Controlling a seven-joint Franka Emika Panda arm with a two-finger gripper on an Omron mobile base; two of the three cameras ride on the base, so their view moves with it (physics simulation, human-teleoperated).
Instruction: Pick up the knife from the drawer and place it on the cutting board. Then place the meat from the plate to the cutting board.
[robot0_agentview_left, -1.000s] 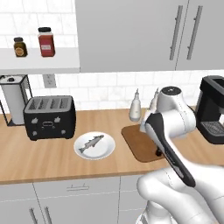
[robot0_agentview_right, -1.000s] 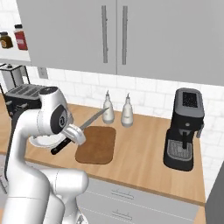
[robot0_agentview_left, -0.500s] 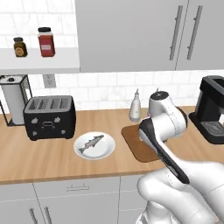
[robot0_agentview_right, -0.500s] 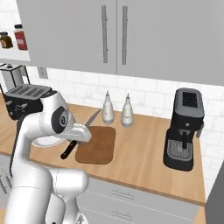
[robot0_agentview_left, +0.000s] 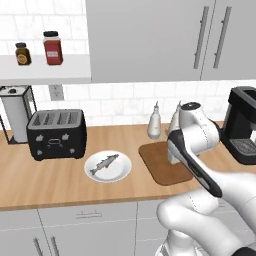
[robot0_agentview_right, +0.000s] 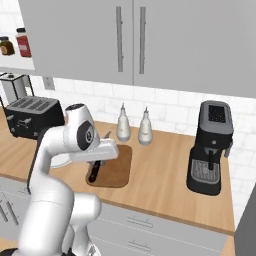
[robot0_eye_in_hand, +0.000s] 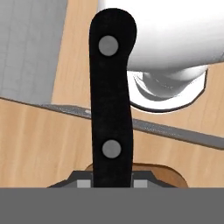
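Knife (robot0_eye_in_hand: 111, 105) clamped by black handle in shut gripper (robot0_agentview_right: 95, 169), held low over cutting board's (robot0_agentview_right: 119, 172) left edge, apparently for set-down. Beyond, meat (robot0_agentview_left: 103, 164) left lying mid-plate (robot0_agentview_left: 121, 173) on counter (robot0_agentview_left: 45, 180), awaiting second transfer.

Even, bright, flat light fills all views, with no glare. Shadows are faint and soft under the plate (robot0_agentview_left: 107, 166). Edges look slightly soft, without distortion.

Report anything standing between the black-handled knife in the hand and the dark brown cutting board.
Nothing visible does. The hand is shut on the black-handled knife, holding it over the dark brown wooden cutting board, whose surface is bare. The two bottles stand behind the board, off the path.
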